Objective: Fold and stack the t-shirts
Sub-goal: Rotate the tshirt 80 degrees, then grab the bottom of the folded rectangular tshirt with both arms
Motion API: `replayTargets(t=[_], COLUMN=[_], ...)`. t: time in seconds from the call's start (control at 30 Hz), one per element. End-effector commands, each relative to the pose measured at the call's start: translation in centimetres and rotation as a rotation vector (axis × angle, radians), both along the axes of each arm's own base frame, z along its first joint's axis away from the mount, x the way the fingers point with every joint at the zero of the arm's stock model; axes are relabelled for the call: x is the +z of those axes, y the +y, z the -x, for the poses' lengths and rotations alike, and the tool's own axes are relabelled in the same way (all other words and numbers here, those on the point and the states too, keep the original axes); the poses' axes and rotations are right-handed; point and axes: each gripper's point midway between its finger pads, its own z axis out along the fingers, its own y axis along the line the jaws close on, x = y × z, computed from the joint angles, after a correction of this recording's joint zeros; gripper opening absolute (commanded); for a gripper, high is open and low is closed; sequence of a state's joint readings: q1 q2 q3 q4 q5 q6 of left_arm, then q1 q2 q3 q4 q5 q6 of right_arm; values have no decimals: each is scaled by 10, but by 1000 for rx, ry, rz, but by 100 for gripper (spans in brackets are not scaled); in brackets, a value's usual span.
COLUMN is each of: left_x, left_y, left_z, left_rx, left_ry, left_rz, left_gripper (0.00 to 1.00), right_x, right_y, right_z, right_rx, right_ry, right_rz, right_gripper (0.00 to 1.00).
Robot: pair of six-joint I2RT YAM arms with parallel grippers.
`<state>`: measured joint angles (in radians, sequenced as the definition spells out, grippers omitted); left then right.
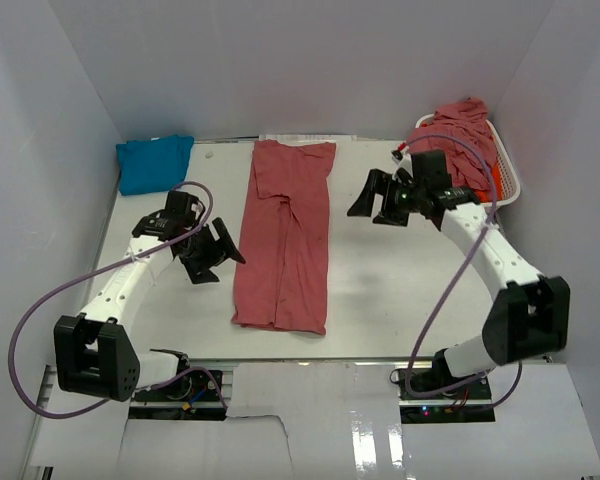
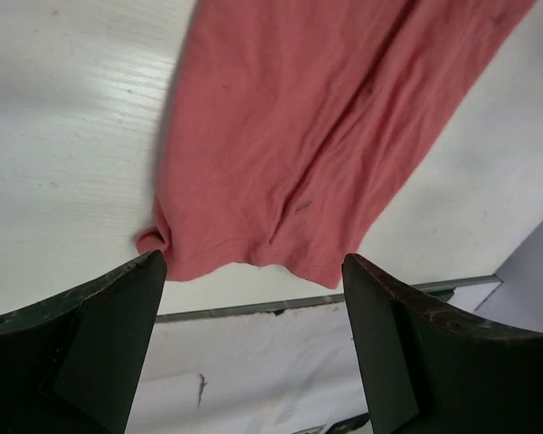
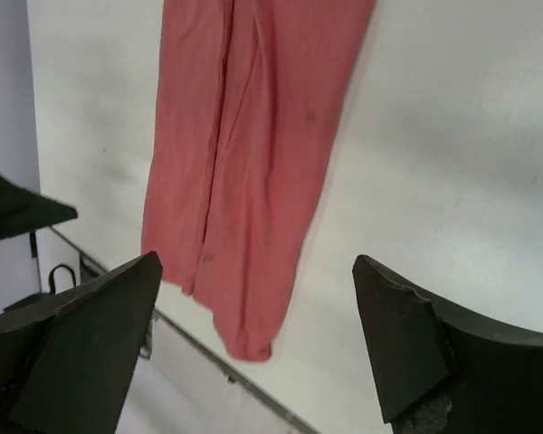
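Observation:
A dusty rose-red t-shirt [image 1: 285,235] lies on the table as a long narrow strip running from the back to the near edge. It also shows in the left wrist view [image 2: 317,117] and the right wrist view [image 3: 244,136]. A turquoise t-shirt [image 1: 155,162] lies folded at the back left. More rose-red t-shirts [image 1: 458,125] are heaped in the basket at the back right. My left gripper [image 1: 220,262] [image 2: 253,262] hovers open just left of the strip's lower half. My right gripper [image 1: 368,205] [image 3: 255,262] hovers open just right of its upper half. Neither holds anything.
The white slatted basket [image 1: 510,172] stands at the back right corner by the wall. White walls close in the table on the left, back and right. The table's near edge [image 2: 281,306] runs just below the shirt's hem. Purple cables loop off both arms.

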<state>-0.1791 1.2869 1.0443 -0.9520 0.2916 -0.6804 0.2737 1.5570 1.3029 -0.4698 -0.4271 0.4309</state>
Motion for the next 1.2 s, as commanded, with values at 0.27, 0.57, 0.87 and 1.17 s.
replayTargets(t=[0.27,0.57,0.87,1.17], left_x=[-46,-62,-80,-77], left_y=[11,6,-3,-5], left_z=[31,52,77,80], left_rx=[-11,26,68,82], left_ry=[-30,5,66,82], left_rz=[-21,79,160,175], left_gripper=[90,89,89,89], right_x=[-81,-117,-128,-140], right_y=[19,54,81,88], right_z=[190,239,243,233], right_rx=[71,102,92,26], right_ry=[395,476,488,487], right_rz=[-158,-221,-241,-247], right_gripper=[95,88,84,79])
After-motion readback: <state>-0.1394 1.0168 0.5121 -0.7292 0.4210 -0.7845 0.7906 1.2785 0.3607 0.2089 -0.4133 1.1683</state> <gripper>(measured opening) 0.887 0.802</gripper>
